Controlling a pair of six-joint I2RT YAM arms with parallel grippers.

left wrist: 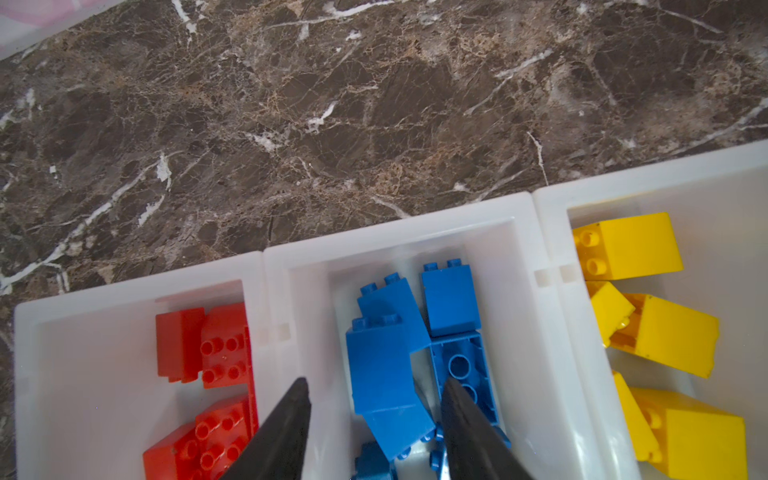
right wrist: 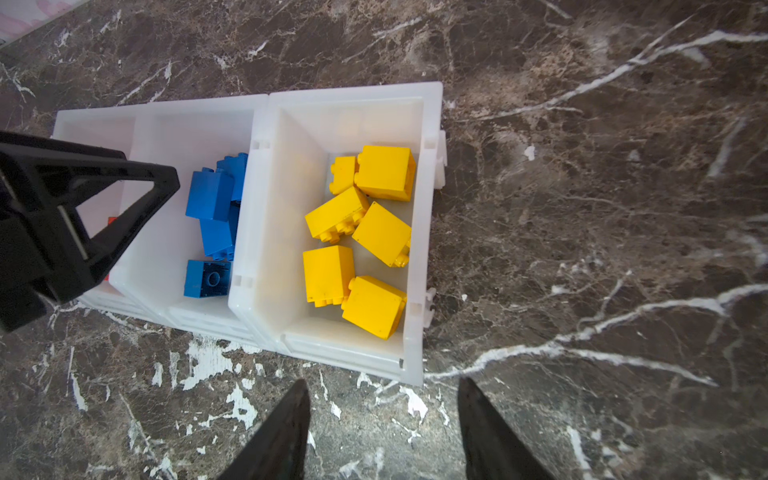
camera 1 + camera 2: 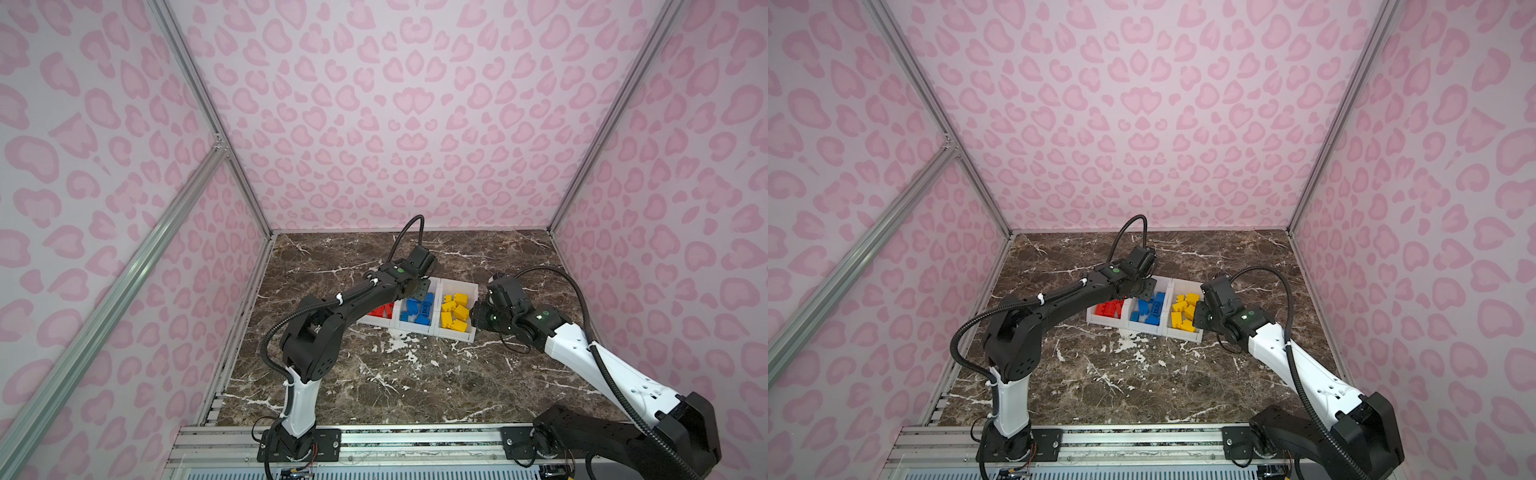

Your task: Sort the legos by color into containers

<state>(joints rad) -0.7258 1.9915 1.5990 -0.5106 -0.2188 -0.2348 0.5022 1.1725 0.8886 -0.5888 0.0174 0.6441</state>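
Left wrist view: the left pincer (image 1: 374, 380) hangs open, gripping nothing, over the blue legos (image 1: 382, 365) in the middle container (image 1: 395, 226), red legos (image 1: 224, 345) and yellow legos (image 1: 665, 332) binned either side, right pincer (image 2: 384, 381) open above the counter (image 2: 582, 208), so sorting looks done and next both should simply lift clear.

Red legos (image 3: 380, 311) mostly behind left arm (image 3: 357, 293)

No writing, label, brand or number can be read in any view (the legos (image 1: 386, 374), containers (image 1: 415, 230) and marble table (image 1: 374, 104) bear none that shows)
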